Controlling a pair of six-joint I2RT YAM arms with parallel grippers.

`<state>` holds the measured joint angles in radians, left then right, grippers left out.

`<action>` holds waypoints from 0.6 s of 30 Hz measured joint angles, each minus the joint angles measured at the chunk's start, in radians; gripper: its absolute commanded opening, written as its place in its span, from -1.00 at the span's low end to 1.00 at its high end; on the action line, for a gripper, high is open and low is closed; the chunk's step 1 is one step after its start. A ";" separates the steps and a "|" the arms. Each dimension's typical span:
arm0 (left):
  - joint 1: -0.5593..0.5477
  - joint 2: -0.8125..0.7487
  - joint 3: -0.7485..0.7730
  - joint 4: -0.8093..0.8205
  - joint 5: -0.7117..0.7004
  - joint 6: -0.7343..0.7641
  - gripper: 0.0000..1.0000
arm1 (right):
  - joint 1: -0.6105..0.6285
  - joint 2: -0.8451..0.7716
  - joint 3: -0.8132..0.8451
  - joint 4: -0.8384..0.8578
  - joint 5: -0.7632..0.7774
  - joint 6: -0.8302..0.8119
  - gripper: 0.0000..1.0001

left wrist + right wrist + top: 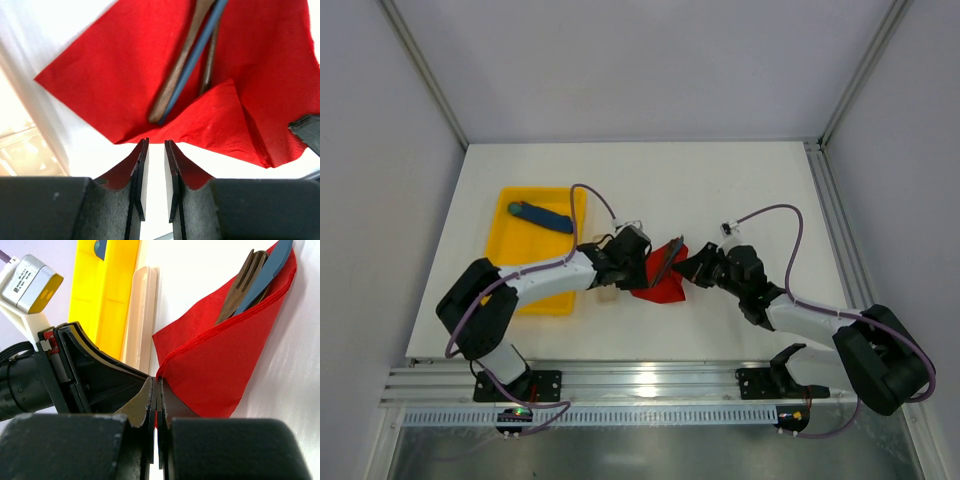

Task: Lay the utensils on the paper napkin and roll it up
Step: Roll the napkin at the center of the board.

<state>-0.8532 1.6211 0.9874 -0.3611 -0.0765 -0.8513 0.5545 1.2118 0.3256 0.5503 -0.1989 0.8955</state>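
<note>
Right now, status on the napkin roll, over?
Right gripper jaws shut on paper napkin edge. Left gripper jaws slightly apart, holding nothing. Utensils on napkin, partly under its fold. Yellow tray off to the side.

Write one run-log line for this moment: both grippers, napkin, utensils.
left gripper: open, empty | right gripper: shut on red napkin | wooden fork, blue knife: in napkin fold, heads out

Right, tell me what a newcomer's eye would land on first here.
The bright red paper napkin lies at the middle of the table, between the two arms, folded partly over a brown fork and a blue knife. The right gripper has its fingers shut on one napkin corner; the left gripper faces its edge, fingers slightly apart, holding nothing. A yellow tray sits to the left.
</note>
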 measured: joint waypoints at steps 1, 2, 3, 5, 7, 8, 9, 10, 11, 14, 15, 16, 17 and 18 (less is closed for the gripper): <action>0.000 -0.002 -0.003 0.010 0.007 0.000 -0.57 | 0.000 0.000 0.000 0.000 -0.001 0.000 -0.92; 0.000 0.000 -0.005 0.017 0.013 0.000 -0.58 | 0.000 0.000 0.000 0.000 -0.003 0.000 -0.92; 0.000 0.000 -0.008 0.024 0.019 -0.001 -0.58 | 0.000 0.002 0.001 0.000 -0.003 -0.001 -0.92; 0.000 0.001 -0.017 0.036 0.027 -0.002 -0.60 | 0.000 0.010 0.006 0.001 -0.007 -0.002 -0.92; 0.000 0.004 -0.030 0.049 0.029 -0.005 -0.61 | 0.000 0.028 0.017 0.002 -0.011 -0.003 -0.92; 0.000 0.007 -0.037 0.052 0.029 -0.005 -0.61 | 0.001 0.037 0.024 0.001 -0.013 -0.003 -0.92; 0.000 0.011 -0.040 0.053 0.029 -0.006 -0.61 | 0.001 0.045 0.028 0.002 -0.014 -0.003 -0.92; 0.000 0.018 -0.042 0.055 0.028 -0.006 -0.62 | 0.003 0.052 0.033 0.001 -0.014 -0.005 -0.92; 0.000 0.024 -0.042 0.055 0.028 -0.006 -0.62 | 0.005 0.060 0.040 0.000 -0.015 -0.006 -0.92; 0.000 0.047 -0.042 0.056 0.027 -0.006 -0.62 | 0.009 0.085 0.060 0.002 -0.021 -0.010 -0.92; 0.000 0.053 -0.042 0.056 0.025 -0.006 -0.62 | 0.010 0.094 0.066 0.003 -0.022 -0.010 -0.92; 0.000 0.057 -0.043 0.056 0.024 -0.006 -0.62 | 0.013 0.106 0.074 0.003 -0.024 -0.011 -0.92; 0.000 0.059 -0.043 0.056 0.024 -0.006 -0.62 | 0.016 0.116 0.080 0.003 -0.025 -0.012 -0.92; 0.000 0.061 -0.044 0.056 0.024 -0.006 -0.62 | 0.020 0.127 0.086 0.003 -0.026 -0.014 -0.92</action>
<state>-0.8532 1.6821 0.9436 -0.3054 -0.0528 -0.8577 0.5747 1.3388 0.4114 0.5529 -0.2249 0.8818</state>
